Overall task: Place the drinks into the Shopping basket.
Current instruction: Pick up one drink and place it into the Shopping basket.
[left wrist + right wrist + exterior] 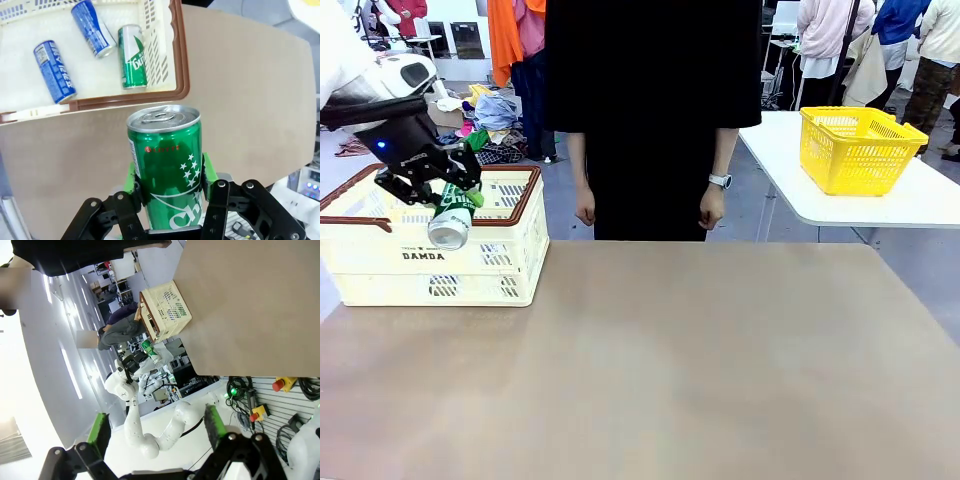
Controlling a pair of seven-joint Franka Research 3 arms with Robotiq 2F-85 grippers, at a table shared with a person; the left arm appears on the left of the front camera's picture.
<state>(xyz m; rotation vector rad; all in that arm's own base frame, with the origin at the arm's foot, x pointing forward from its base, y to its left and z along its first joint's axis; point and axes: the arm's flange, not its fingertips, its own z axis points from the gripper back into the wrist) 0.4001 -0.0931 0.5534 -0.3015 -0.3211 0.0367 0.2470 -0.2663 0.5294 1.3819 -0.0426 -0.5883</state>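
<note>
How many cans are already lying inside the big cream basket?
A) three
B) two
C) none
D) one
A: the left wrist view looks down into the Shopping basket and shows two blue cans and one green can on its floor, while the left gripper holds another green can.

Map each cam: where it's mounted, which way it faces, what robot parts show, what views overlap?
Front: fixed between the arms, facing a person across the brown table; left tool shows.
Left wrist: looks along the left tool, shut on the slim green aluminium can, down into the cream slotted plastic basket.
Right wrist: rolled; open right tool at bottom, table edge beyond.
Shared: all show basket and held can.
</note>
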